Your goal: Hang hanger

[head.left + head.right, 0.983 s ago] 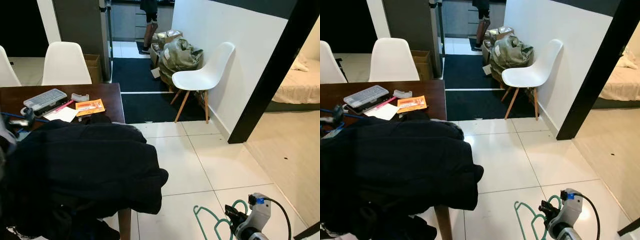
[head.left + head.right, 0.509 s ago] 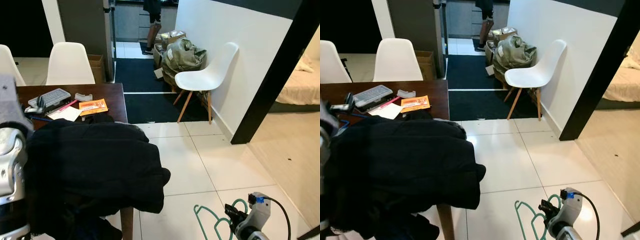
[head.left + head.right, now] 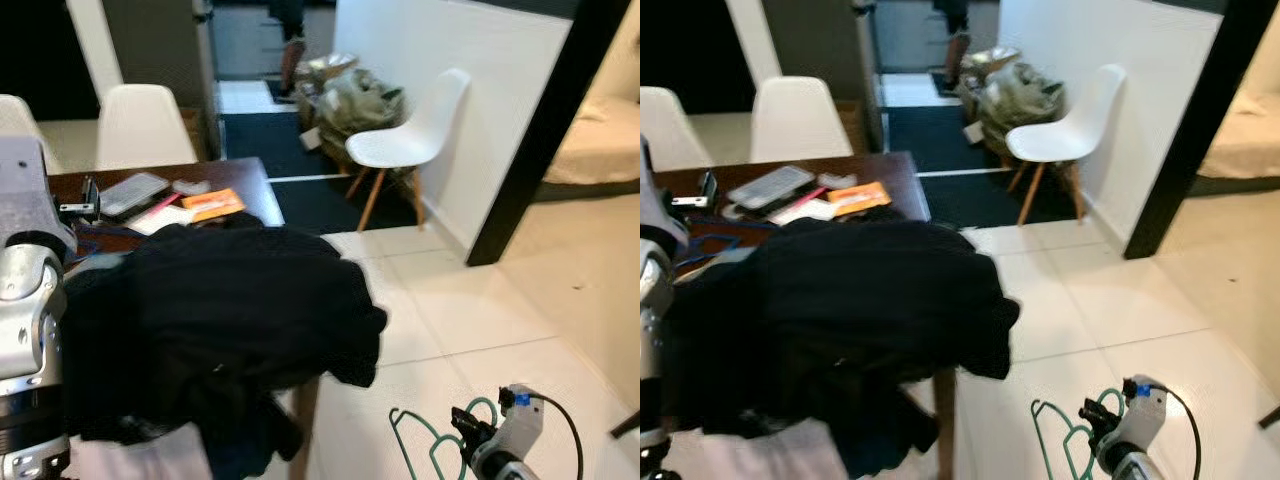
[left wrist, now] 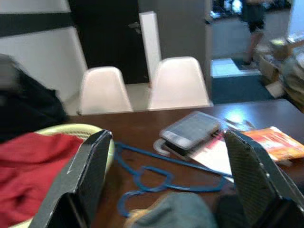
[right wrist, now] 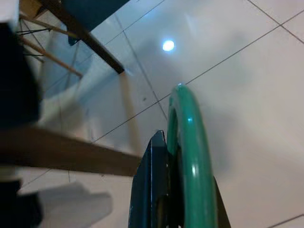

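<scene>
Green hanger (image 3: 425,445) cut by the bottom edge; person (image 3: 290,40) blurred.

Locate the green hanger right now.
The green hanger is clamped in the right gripper, low on the robot's right above the white floor tiles.

Green hanger (image 3: 425,447), black coat (image 3: 215,325), dark brown table (image 4: 142,130), blue hanger (image 4: 147,178), seemingly red cloth (image 4: 28,159)

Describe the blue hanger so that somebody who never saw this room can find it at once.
Start at the dark brown wooden table with two white chairs behind it. The thin blue plastic hanger lies flat on its top, beside the clear plastic case, in front of the left gripper. The other hanger is green and held by the right gripper.
</scene>
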Motion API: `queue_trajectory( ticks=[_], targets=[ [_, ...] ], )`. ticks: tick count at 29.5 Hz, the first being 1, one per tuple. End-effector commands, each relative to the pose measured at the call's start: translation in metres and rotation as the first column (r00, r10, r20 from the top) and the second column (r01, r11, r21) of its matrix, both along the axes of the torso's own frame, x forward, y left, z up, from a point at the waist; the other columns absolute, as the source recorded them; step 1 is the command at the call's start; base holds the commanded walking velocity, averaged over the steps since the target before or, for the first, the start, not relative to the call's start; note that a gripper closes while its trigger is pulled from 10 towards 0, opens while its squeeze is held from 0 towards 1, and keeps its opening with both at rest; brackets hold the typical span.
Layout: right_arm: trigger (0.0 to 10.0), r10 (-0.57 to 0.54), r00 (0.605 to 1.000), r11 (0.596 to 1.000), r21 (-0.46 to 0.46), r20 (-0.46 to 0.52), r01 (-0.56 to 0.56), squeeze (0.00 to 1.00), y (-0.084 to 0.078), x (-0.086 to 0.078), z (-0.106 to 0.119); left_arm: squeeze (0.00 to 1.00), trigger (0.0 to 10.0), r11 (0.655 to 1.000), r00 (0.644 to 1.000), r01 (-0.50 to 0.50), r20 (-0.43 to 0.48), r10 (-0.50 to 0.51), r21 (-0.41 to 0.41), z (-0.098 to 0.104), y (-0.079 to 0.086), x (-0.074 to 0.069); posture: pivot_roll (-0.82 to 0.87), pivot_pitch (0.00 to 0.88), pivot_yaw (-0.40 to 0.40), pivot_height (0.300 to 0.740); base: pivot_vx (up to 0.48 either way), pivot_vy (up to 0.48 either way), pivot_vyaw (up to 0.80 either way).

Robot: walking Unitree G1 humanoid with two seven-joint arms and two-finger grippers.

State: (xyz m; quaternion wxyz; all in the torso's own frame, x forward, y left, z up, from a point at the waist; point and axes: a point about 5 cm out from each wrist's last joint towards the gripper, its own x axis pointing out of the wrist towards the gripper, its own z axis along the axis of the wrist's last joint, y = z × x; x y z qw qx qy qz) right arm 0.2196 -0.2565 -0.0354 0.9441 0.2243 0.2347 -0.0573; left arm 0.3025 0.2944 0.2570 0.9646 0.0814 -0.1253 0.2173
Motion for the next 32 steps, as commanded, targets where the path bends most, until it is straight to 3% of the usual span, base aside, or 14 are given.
queue_trajectory(
  ticks=[1,6,10,18,23,32],
  targets=[
    [10.0,-0.015,1.0,1.0,0.001,0.001,0.015,0.0,-0.004,0.0,0.001,0.0,10.0,1.0,1.0,-0.023,-0.002,0.023,0.015,0.0,0.007,-0.001,0.03,0.0,-0.049,0.74,-0.255,0.345,0.0],
    [10.0,-0.016,1.0,1.0,-0.002,0.0,0.016,0.0,-0.004,0.0,0.001,0.0,10.0,0.998,0.998,-0.062,0.005,0.062,0.023,0.001,0.022,-0.003,0.02,0.0,-0.053,0.74,-0.257,0.34,0.0],
    [10.0,-0.017,1.0,1.0,-0.003,0.0,0.017,0.0,-0.005,0.0,0.001,0.0,10.0,0.998,0.998,-0.063,0.004,0.063,0.021,-0.001,0.022,-0.002,0.02,0.0,-0.054,0.74,-0.256,0.341,0.0],
    [10.0,-0.017,1.0,1.0,-0.005,-0.002,0.017,0.0,-0.005,-0.001,0.001,0.0,10.0,1.0,0.999,-0.024,-0.024,0.024,-0.003,-0.015,0.012,0.004,0.02,0.0,-0.051,0.74,-0.257,0.328,0.0],
    [10.0,-0.002,1.0,1.0,-0.009,0.0,0.002,0.0,-0.003,-0.003,0.0,0.0,10.0,0.996,0.995,0.085,-0.042,-0.086,-0.021,-0.029,-0.007,0.007,0.04,0.0,-0.045,0.74,0.0,0.0,0.0],
    [10.0,0.018,1.0,1.0,-0.018,0.014,-0.018,0.0,-0.002,-0.005,-0.001,0.0,10.0,0.994,0.994,0.101,-0.044,-0.102,-0.032,-0.033,-0.008,0.007,0.04,0.0,-0.038,0.74,0.137,0.0,0.0]
  ],
)
